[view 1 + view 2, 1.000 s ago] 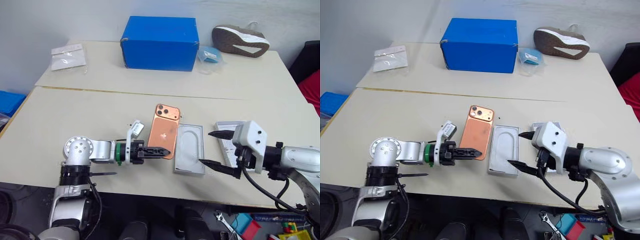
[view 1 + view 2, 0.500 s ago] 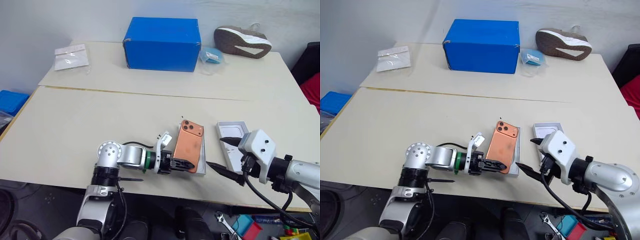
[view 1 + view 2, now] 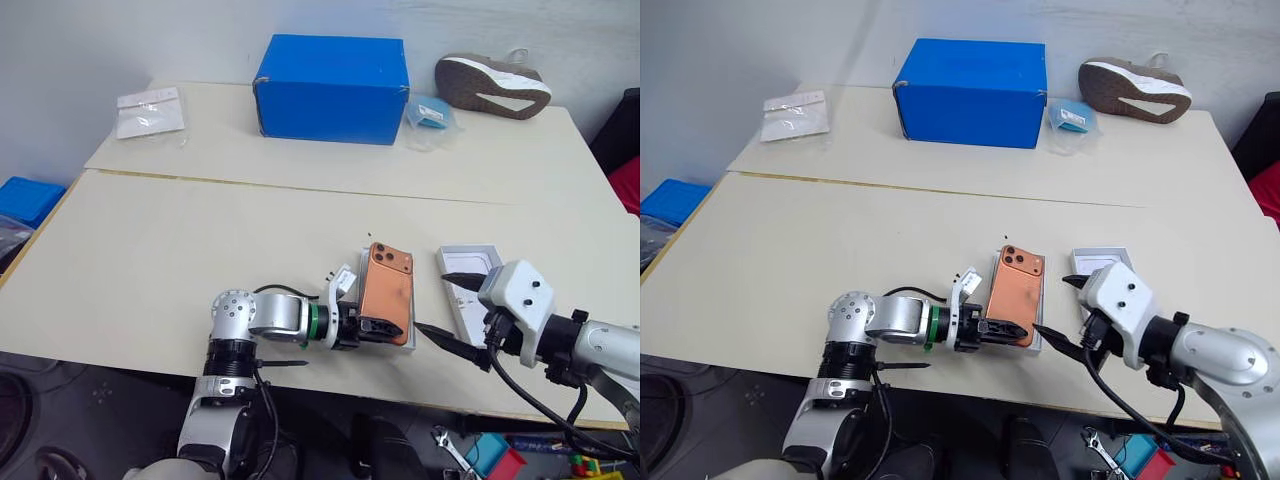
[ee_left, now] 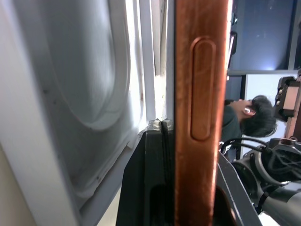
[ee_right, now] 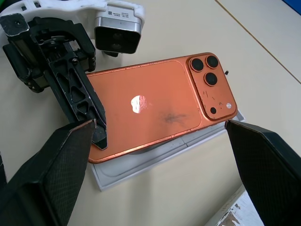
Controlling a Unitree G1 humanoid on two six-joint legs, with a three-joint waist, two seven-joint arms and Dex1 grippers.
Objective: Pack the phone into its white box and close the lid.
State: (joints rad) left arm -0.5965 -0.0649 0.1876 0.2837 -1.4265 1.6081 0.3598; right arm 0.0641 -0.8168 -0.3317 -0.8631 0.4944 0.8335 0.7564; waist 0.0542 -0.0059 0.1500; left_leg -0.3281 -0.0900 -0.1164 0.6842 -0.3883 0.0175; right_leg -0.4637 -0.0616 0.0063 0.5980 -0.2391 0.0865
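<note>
From the head, the left gripper (image 3: 385, 328) was clamped on the near end of the phone (image 3: 388, 293), holding it over the open white tray (image 3: 1038, 302) on the counter (image 3: 180, 260), while the right gripper (image 3: 452, 308) stood wide open just beside it, empty, the white box (image 3: 467, 285) behind it. In the left wrist view the phone's (image 4: 200, 94) thin metal edge looked rigid and slick, so pinching the flat faces seemed safest. The right wrist view showed its glossy back (image 5: 150, 101), likely scratch-prone.

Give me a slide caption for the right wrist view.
Left gripper holds the orange phone over an open white tray, between the right gripper's open fingers.
</note>
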